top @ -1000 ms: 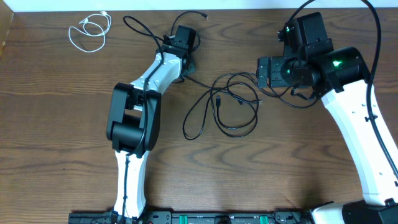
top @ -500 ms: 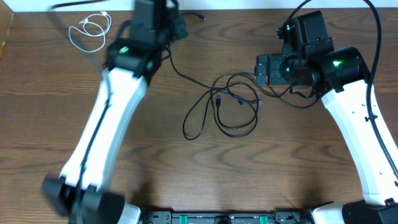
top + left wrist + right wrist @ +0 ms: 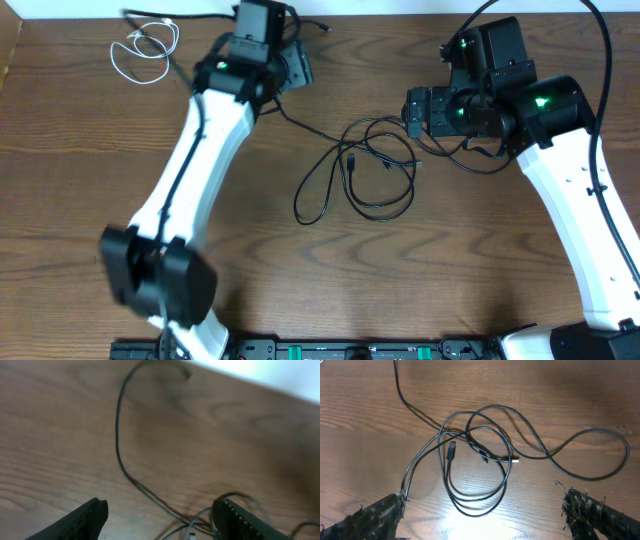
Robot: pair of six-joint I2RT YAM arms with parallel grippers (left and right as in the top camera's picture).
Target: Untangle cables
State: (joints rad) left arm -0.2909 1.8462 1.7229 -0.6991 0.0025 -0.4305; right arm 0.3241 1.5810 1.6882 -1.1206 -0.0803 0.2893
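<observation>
Left gripper [image 3: 160, 510]: jaws well apart, nothing clamped. It sits at the far edge of the desk [image 3: 450, 270]. A long black strand [image 3: 117, 445] lies slack on the wood, curving away ahead of the gripper and coming back in between the fingertips low in the left wrist view. That view is blurred, so it cannot be told whether the strand touches a finger.

Probable reason for this placement: the strand is laid out away from the knot, so one cable lies apart from the rest.

Right gripper [image 3: 482, 497]: jaws fully spread and empty. It hovers with the black cables [image 3: 468, 435] straight ahead of it and below. They form a loose pile of overlapping loops, with small plug ends inside the loops and one wide loop trailing off to the gripper's right. The wide-open, centred pose looks like lining up to pick a loop. The loops are not yet untangled.

White cord [image 3: 143, 50]: coiled by itself well to the left of the left gripper, near the far edge, and clear of every black cord. It looks already sorted.

Surface: brown wood-grain desk, flat and matte, with a glare patch just under the right gripper. Thin cords lying flat on it will likely need a low, exact pinch.

Room: only a pale wall [image 3: 280, 375] shows, past the far edge.
</observation>
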